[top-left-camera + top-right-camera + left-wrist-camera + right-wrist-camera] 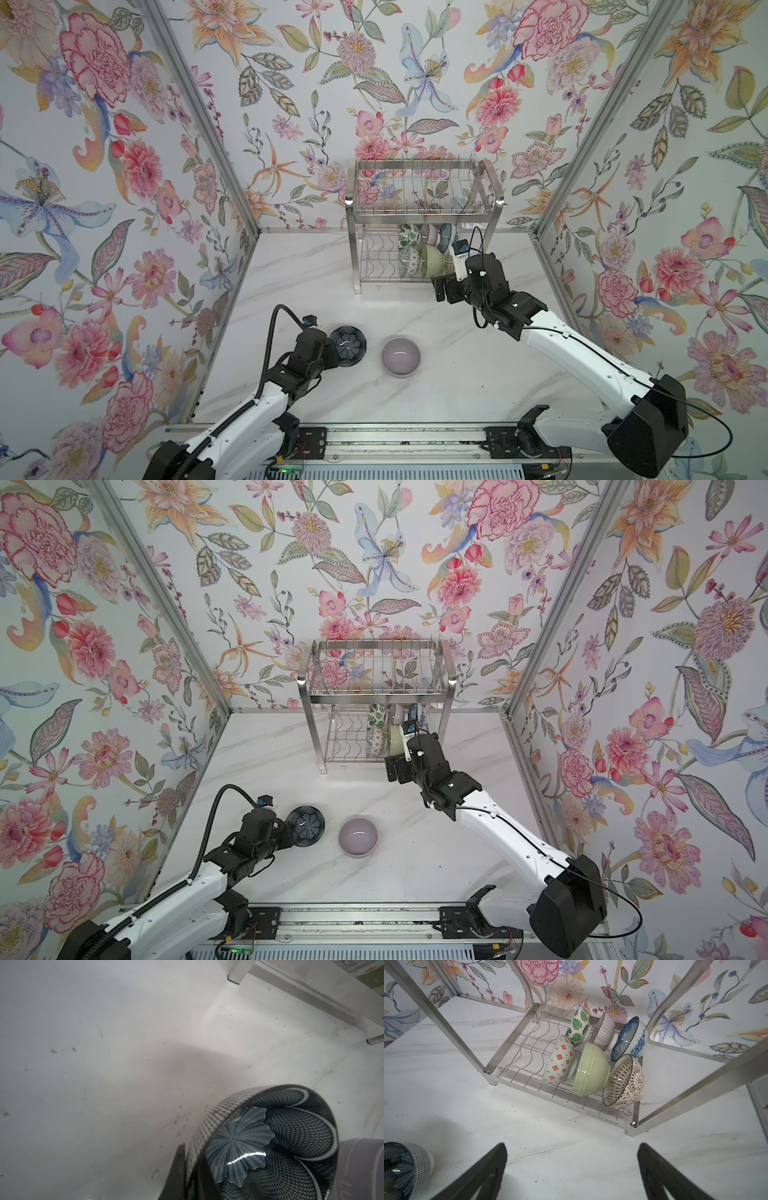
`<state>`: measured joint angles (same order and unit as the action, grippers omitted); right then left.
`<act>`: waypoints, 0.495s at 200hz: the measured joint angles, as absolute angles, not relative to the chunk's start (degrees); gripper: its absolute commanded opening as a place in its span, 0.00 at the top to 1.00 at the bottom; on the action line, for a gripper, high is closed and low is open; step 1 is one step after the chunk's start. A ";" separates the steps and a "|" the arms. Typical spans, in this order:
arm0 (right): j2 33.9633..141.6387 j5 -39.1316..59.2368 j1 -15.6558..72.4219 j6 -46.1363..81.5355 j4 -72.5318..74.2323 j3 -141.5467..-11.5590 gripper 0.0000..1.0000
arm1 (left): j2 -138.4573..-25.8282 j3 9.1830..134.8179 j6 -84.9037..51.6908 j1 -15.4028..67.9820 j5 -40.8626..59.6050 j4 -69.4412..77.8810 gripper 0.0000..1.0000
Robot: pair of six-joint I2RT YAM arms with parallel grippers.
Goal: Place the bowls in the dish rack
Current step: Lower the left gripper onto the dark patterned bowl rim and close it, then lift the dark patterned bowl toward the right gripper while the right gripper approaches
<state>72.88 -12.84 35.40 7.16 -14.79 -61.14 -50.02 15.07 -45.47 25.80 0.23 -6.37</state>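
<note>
A dark flower bowl (348, 345) (306, 824) (270, 1136) (404, 1167) sits tilted at the table's front left. My left gripper (332, 354) (290, 833) (190, 1178) is shut on its rim, one finger outside the wall and one inside. A plain lilac bowl (401, 356) (358, 836) (361, 1167) stands upright just to its right. The dish rack (424, 216) (376, 696) (602, 1124) stands at the back, with several bowls leaning on its lower shelf, among them a green bowl (591, 1072). My right gripper (442, 289) (395, 769) (572, 1147) hovers open and empty before the rack's front right corner.
The rack's upper basket (415, 189) holds nothing that I can see. The left half of the lower shelf (527, 1047) shows bare wavy wires. Floral walls close in the marble table (324, 282) on three sides. A rail (399, 440) runs along the front edge.
</note>
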 measured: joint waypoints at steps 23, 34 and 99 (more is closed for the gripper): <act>72.88 -12.84 35.22 7.16 -14.79 -61.14 0.01 | -49.93 15.31 -45.17 25.76 0.25 -6.90 1.00; 72.86 -12.84 35.20 7.16 -14.79 -61.14 0.01 | -49.76 15.75 -44.73 25.76 0.21 -7.84 1.00; 71.50 -12.78 35.22 7.18 -14.83 -61.14 0.01 | -44.73 25.19 -39.20 25.76 -1.72 -18.02 1.00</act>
<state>71.50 -12.78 35.22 7.18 -14.83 -61.14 -44.73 25.19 -39.20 25.76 -1.72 -18.02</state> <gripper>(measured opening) 0.992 0.098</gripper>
